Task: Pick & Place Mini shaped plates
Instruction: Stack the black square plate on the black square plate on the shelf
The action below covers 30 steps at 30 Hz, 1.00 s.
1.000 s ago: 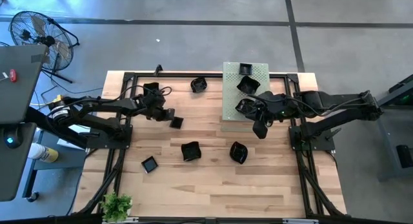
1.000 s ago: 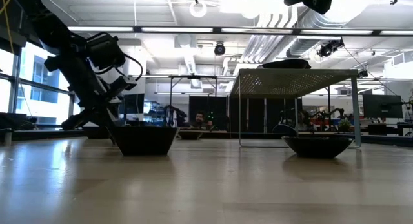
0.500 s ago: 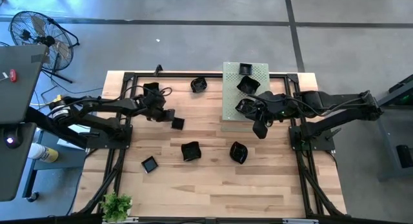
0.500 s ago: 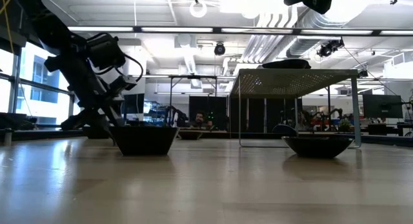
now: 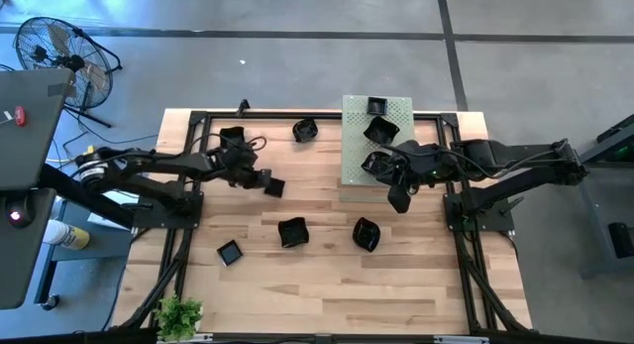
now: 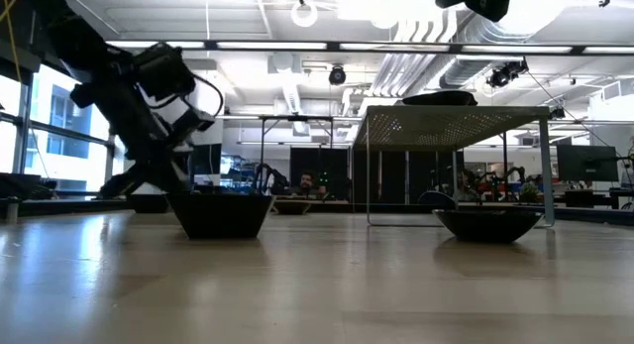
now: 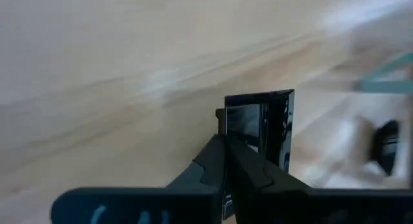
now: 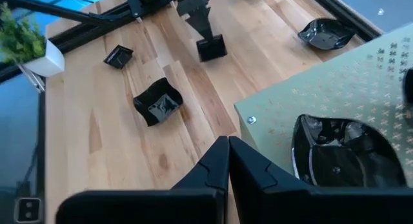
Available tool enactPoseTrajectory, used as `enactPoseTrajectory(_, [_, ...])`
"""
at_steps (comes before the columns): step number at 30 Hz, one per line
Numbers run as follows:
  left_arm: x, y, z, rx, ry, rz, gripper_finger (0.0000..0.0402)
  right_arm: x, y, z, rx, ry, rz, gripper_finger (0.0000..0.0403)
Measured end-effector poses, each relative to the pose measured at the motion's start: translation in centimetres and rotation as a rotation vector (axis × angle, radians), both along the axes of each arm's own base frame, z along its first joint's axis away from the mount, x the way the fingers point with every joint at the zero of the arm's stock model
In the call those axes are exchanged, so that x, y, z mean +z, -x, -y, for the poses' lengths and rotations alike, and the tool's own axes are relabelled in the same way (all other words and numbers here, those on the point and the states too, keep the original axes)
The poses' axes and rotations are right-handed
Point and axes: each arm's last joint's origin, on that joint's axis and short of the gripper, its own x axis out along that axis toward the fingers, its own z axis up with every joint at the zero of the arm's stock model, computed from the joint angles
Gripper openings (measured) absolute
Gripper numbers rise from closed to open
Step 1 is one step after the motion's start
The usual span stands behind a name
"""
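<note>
Small glossy black plates lie about the wooden table: one near the far edge (image 5: 305,130), a wavy one (image 5: 292,231), a rounder one (image 5: 366,234) and a small square one (image 5: 230,252). Three more sit on the pale green perforated board (image 5: 396,114). My left gripper (image 5: 264,183) is at table left of centre, shut on another small square plate (image 5: 274,186). My right gripper (image 5: 398,198) hangs shut and empty by the board's near edge, above the table; in its wrist view the board's nearest plate (image 8: 342,153) lies just beyond it. My left gripper pinches the small square plate by one side wall (image 7: 240,128) between its two fingers (image 7: 213,161). The fingers slant down at it from the table's left. The plate stands tilted up from the fingertips, with its hollow facing me in the wrist view. Whether its lower edge rests on the table, I cannot tell.
A black frame (image 5: 327,114) runs around the table top. The board stands raised on thin legs (image 6: 369,175) at the table's far right. A potted plant (image 5: 179,315) sits at the near left corner. Bare wood lies between the loose plates.
My left arm's wrist has risen and tipped, and its gripper has carried the small square plate a little toward the table's right. The plate has turned slightly in the hold. My right arm has kept still.
</note>
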Motion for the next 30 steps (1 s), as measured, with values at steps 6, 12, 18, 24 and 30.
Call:
enactPoseTrajectory(6, [4.4, -0.8, -0.7, 0.097, -0.089, 0.158, 0.0003, 0.4, -0.6, 0.1, -0.058, -0.050, 0.079, 0.0002])
enactPoseTrajectory(12, [11.7, -2.6, -1.3, 0.104, -0.378, 0.314, 0.0002, 0.6, -3.3, 1.4, -0.154, -0.095, 0.217, 0.0016])
enactPoseTrajectory(18, [17.8, -4.5, -0.1, 0.099, -0.664, 0.353, 0.0001, 0.0, -7.2, 3.3, -0.196, -0.052, 0.340, 0.0053])
enactPoseTrajectory(24, [20.5, -5.8, 1.7, 0.098, -0.889, 0.310, 0.0001, 0.0, -9.9, 4.6, -0.250, 0.149, 0.474, 0.0081])
enactPoseTrajectory(30, [21.1, -6.4, 3.3, 0.100, -0.997, 0.272, 0.0001, -0.3, -11.0, 5.8, -0.291, 0.209, 0.516, 0.0083])
